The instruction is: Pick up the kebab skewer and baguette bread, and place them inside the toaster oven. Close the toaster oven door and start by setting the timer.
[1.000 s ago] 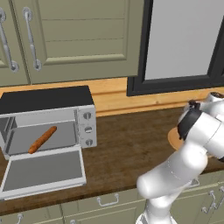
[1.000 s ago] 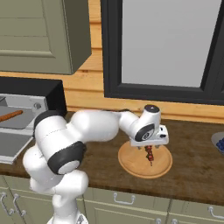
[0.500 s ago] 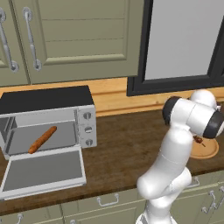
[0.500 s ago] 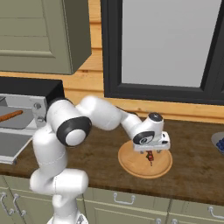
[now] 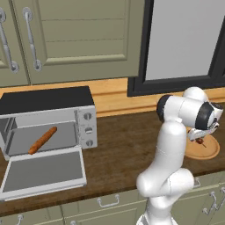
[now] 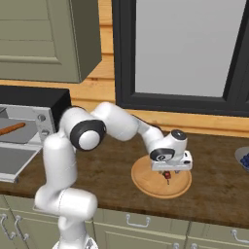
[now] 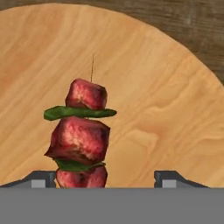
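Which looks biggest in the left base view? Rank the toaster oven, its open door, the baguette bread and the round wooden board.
1. toaster oven
2. toaster oven door, flat open in front
3. and 4. round wooden board and baguette bread: unsure, since the arm hides part of the board.

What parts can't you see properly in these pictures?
- Kebab skewer: hand view, its lower end is cut off at the bottom edge.
- Tool: right base view, its fingertips are too small to judge; whether they touch the skewer is unclear.
- Round wooden board: left base view, partly hidden by the arm.
- Toaster oven: right base view, cut off by the left edge.
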